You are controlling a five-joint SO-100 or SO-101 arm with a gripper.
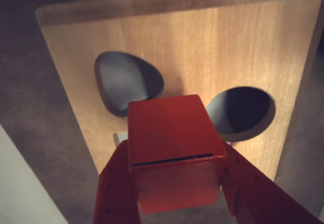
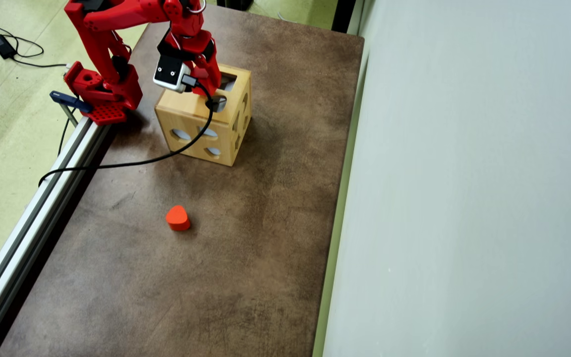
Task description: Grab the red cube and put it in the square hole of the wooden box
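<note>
Nearby, heart block, clear of wooden box

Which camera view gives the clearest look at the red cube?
The wrist view: the red cube fills the centre, clamped in the tool above the wooden box. In the overhead view the arm hides it.

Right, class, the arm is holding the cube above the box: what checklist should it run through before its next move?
1. Red cube clamped in the claw: ok.
2. Claw above the wooden box top face: ok.
3. Rounded-triangle cutout and round cutout to avoid, both seen beyond the cube in the wrist view: ok.
4. Cube centred over the square hole: cannot tell, the arm covers part of it.
5. Heart-shaped block out of the way: ok, apart on the table.
</note>
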